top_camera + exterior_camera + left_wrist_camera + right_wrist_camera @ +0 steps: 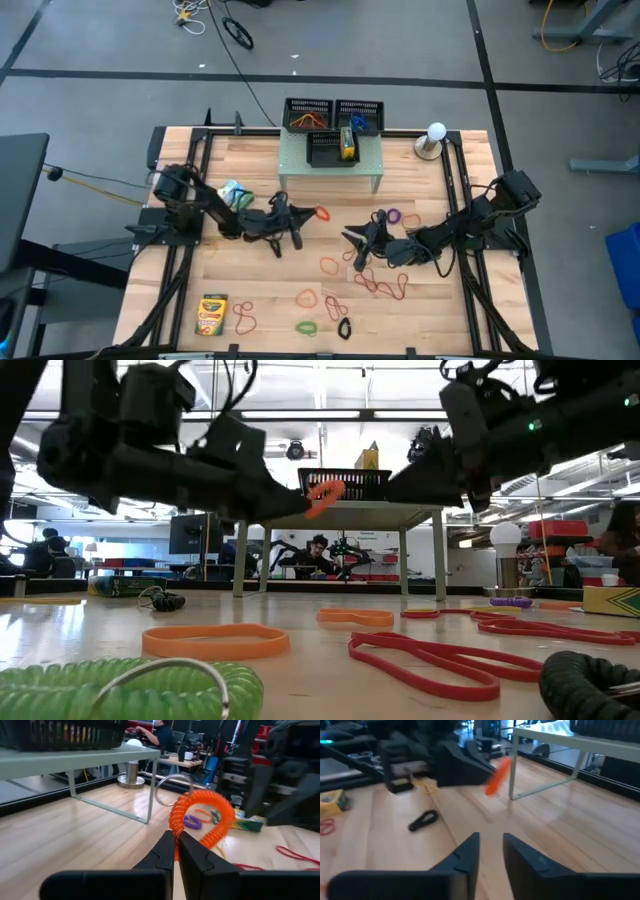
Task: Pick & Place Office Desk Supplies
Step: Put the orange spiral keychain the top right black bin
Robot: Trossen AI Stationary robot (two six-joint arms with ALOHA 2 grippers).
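My left gripper (305, 213) reaches level from the table's left and is shut on an orange coiled loop (202, 812), held above the wood in front of the pale green riser (330, 170). My right gripper (491, 845) stands open over the table's middle, facing the left one (350, 238), with nothing between its fingers. Thin rubber-band loops (380, 285) in red and orange lie flat on the wood. One crayon box (212, 313) lies at the near left. Another (348, 145) stands in a black tray on the riser. My left gripper pinches the orange coil's lower stretch (175, 827) between its two fingers. The fingers lie level and come from the table's left. The coil stands up beyond the fingertips, clear of the table, with a metal ring (172, 790) at its top.
Two black mesh trays (308, 113) stand on the riser at its far edge. A white ball-shaped lamp (435, 135) stands at the far right. A green coil with a metal ring (130, 685) and a black coil (344, 328) lie near the front edge.
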